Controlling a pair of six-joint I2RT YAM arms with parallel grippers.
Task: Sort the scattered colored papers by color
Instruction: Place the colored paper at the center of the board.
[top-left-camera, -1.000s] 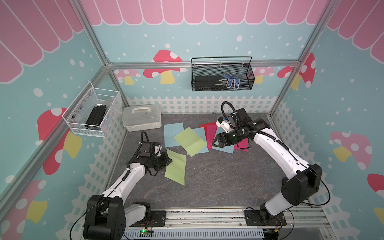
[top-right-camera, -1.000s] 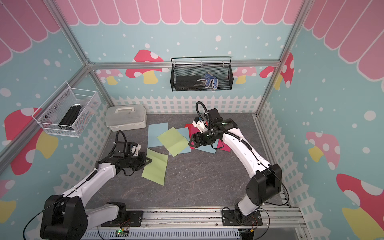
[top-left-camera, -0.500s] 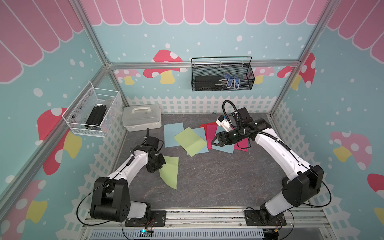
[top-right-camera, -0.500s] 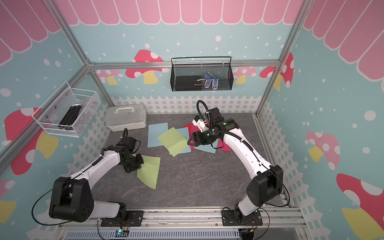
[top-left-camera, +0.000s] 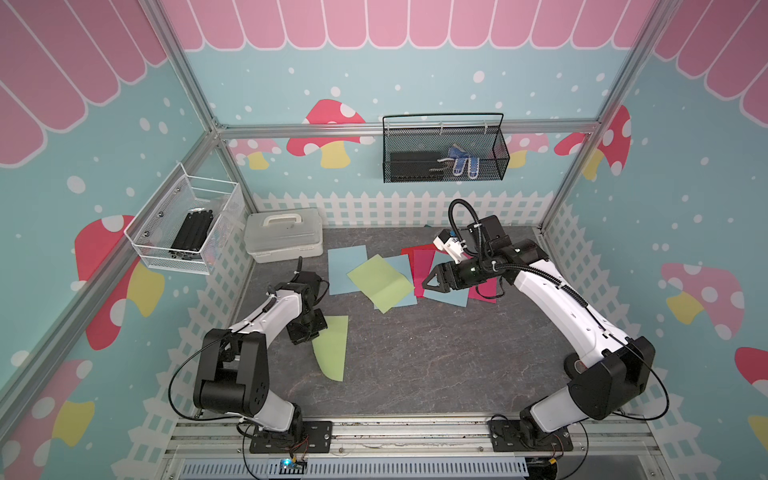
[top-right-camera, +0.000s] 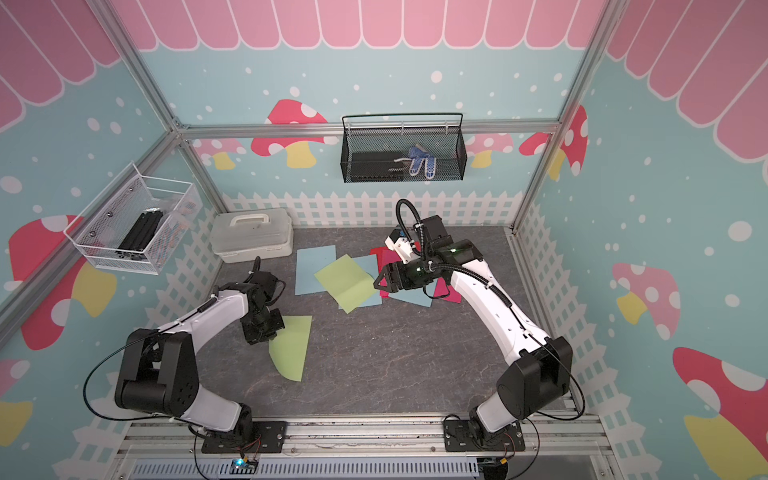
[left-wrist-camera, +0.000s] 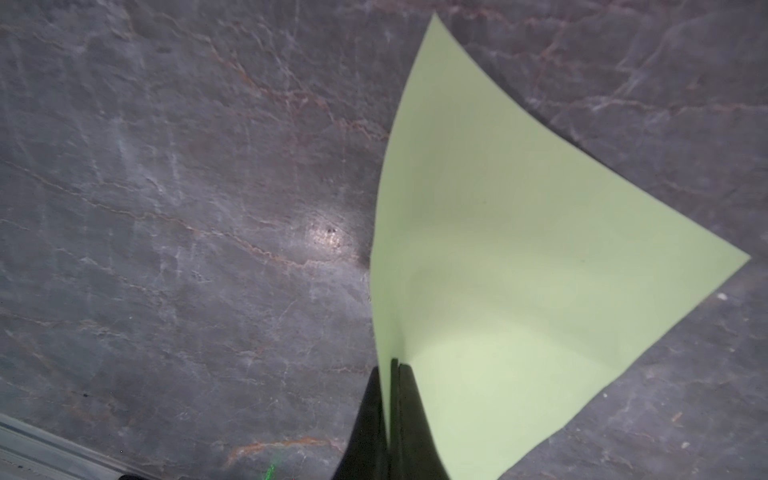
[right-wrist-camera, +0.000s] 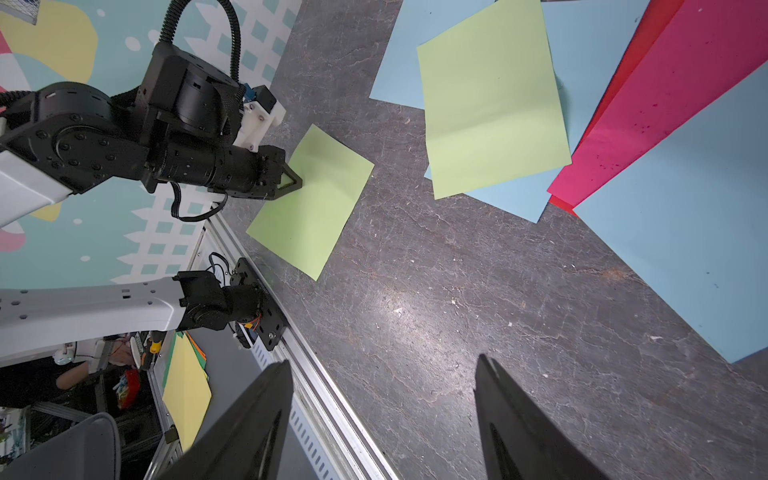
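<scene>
The left gripper (left-wrist-camera: 392, 368) is pressing its jaws together on the edge of a light green sheet (left-wrist-camera: 519, 270). The paper is curling up where it is nipped. In both top views this held sheet (top-left-camera: 332, 349) is spreading away from the left gripper (top-left-camera: 309, 328) toward the arm's own base. Its long axis is running that way and its far corner is pointing at the front rail. The rest of the sheet seems to be lying on the grey table (top-left-camera: 415, 353).

The right gripper (right-wrist-camera: 384, 360) is holding its jaws spread wide with nothing between them. It is hovering over bare table just beside the scattered pile. Ahead of its fingertips a second green sheet (right-wrist-camera: 494, 99) is lying tilted across light blue sheets (top-left-camera: 347, 270). Beside the right gripper (top-left-camera: 428, 284), a magenta sheet (right-wrist-camera: 665, 104) is lying with its long axis running away from the jaws. A red sheet (top-left-camera: 409, 251) is peeking out from under it, and another blue sheet (right-wrist-camera: 685, 228) is overlapping both. The held green sheet (right-wrist-camera: 311, 203) is lying well apart from this pile.
</scene>
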